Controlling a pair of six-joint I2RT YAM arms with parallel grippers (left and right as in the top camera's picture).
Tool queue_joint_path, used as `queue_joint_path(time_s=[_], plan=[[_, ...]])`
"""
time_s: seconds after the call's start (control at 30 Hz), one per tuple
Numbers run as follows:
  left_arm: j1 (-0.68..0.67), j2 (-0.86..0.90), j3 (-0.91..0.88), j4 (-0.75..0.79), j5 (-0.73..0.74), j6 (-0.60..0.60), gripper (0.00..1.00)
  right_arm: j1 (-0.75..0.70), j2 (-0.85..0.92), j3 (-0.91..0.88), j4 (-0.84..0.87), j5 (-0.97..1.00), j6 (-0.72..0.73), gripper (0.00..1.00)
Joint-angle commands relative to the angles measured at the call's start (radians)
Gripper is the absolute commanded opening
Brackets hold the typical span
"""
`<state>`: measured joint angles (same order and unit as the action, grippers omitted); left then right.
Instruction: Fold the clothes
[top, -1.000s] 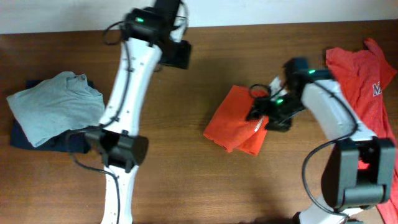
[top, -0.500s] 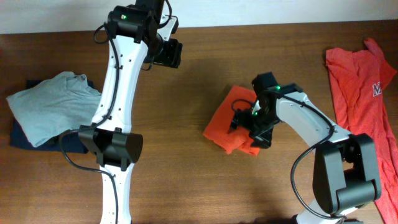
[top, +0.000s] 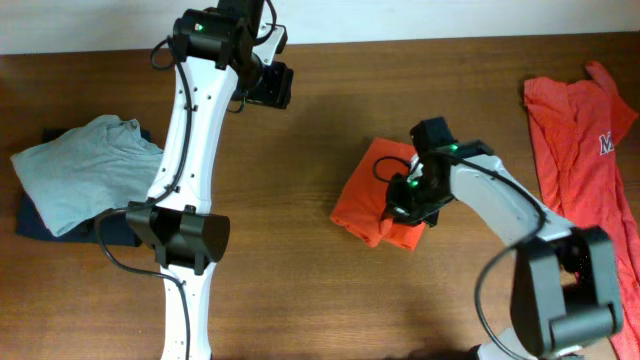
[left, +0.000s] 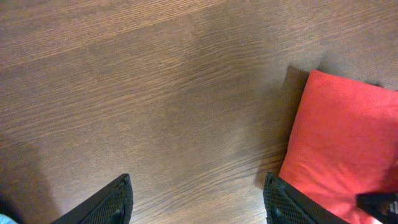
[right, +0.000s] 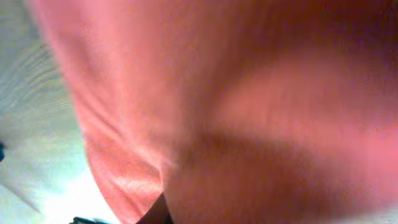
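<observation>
A folded orange-red T-shirt (top: 370, 200) lies on the wooden table (top: 300, 270) near the middle. My right gripper (top: 403, 203) is down on its right part. In the right wrist view blurred orange cloth (right: 236, 112) fills the picture up to the jaws, which look shut on a fold of it; the fingers are mostly hidden. A second orange-red shirt (top: 585, 130) with white lettering lies spread at the table's right edge. My left gripper (top: 268, 85) hangs open over bare wood at the back, its fingertips (left: 121, 199) wide apart and the folded shirt (left: 342, 155) off to its right.
A grey shirt (top: 85, 170) lies crumpled on a dark navy garment (top: 35, 225) at the table's left edge. The left arm's base (top: 180, 235) stands at front left and the right arm's base (top: 565, 290) at front right.
The right gripper has shifted a little on the folded shirt and closed into the cloth. The left arm swung slightly left a second ago and has stayed still since.
</observation>
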<state>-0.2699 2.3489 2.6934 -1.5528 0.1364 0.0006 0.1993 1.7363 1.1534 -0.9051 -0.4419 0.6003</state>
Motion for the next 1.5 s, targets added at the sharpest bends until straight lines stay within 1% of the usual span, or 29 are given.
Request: queue_joint_path(time_s=[0.0,0.1,0.23,0.4,0.53,0.6,0.67,0.7,0.83,0.9,0.97,1.0,1.03,1.07,1.1,1.13,1.2,1.27,1.33,1.37,1.4,1.43,1.47], plan=[[-0.002,-0.008,0.014,0.007,0.017,0.016,0.67,-0.042,-0.1,0.008,-0.034,0.066,-0.105,0.13],[-0.002,-0.008,0.013,0.009,0.017,0.016,0.67,-0.082,-0.142,0.01,-0.051,0.104,-0.185,0.13],[-0.002,-0.008,0.01,0.014,0.015,0.016,0.67,-0.115,-0.135,0.01,-0.064,0.155,-0.256,0.13],[-0.002,-0.008,0.01,0.01,0.014,0.016,0.67,-0.116,-0.123,0.01,-0.045,0.408,-0.256,0.13],[-0.002,-0.008,0.01,0.008,0.014,0.016,0.67,-0.116,-0.123,0.01,-0.048,0.481,-0.256,0.14],[-0.002,-0.008,0.01,0.007,0.014,0.016,0.67,-0.116,-0.123,0.01,-0.048,0.499,-0.256,0.19],[-0.002,-0.008,0.01,0.007,0.016,0.016,0.68,-0.116,-0.123,0.006,-0.048,0.504,-0.256,0.23],[-0.003,-0.008,0.01,0.005,0.019,0.022,0.68,-0.116,-0.123,0.004,-0.048,0.51,-0.256,0.29],[-0.019,-0.008,0.01,-0.001,0.029,0.066,0.68,-0.118,-0.123,-0.003,-0.049,0.607,-0.233,0.35],[-0.024,-0.008,0.01,-0.001,0.028,0.066,0.68,-0.135,-0.123,-0.003,-0.049,0.66,-0.2,0.34],[-0.025,-0.008,0.01,-0.002,0.028,0.066,0.68,-0.169,-0.123,-0.003,-0.05,0.667,-0.2,0.3],[-0.025,-0.008,0.01,-0.002,0.027,0.066,0.68,-0.196,-0.123,-0.003,-0.055,0.643,-0.2,0.27],[-0.024,-0.008,0.01,-0.002,0.025,0.066,0.68,-0.222,-0.124,-0.003,-0.059,0.569,-0.205,0.25],[-0.025,-0.008,0.01,-0.002,0.025,0.066,0.68,-0.244,-0.126,-0.002,-0.058,0.44,-0.266,0.24],[-0.025,-0.008,0.01,-0.002,0.025,0.066,0.68,-0.263,-0.127,-0.002,-0.049,0.257,-0.37,0.24],[-0.025,-0.008,0.01,-0.001,0.025,0.066,0.68,-0.272,-0.128,-0.002,-0.046,0.139,-0.438,0.24],[-0.024,-0.008,0.01,0.001,0.024,0.066,0.68,-0.277,-0.129,-0.003,-0.045,-0.217,-0.594,0.24],[-0.024,-0.008,0.01,0.004,0.024,0.066,0.69,-0.258,-0.129,-0.004,-0.051,-0.257,-0.612,0.24],[-0.024,-0.008,0.006,0.013,0.024,0.066,0.68,-0.228,-0.126,-0.008,-0.058,-0.193,-0.612,0.22],[-0.025,-0.008,0.003,0.018,0.024,0.066,0.69,-0.208,-0.122,-0.017,-0.058,-0.109,-0.605,0.2],[-0.025,-0.008,-0.001,0.02,0.025,0.066,0.69,-0.194,-0.117,-0.028,-0.056,-0.021,-0.58,0.18],[-0.024,-0.008,-0.01,0.026,0.024,0.066,0.72,-0.185,-0.107,-0.051,-0.055,0.134,-0.515,0.15],[-0.025,-0.008,-0.018,0.026,0.024,0.066,0.72,-0.187,-0.093,-0.072,-0.048,0.255,-0.452,0.12]])
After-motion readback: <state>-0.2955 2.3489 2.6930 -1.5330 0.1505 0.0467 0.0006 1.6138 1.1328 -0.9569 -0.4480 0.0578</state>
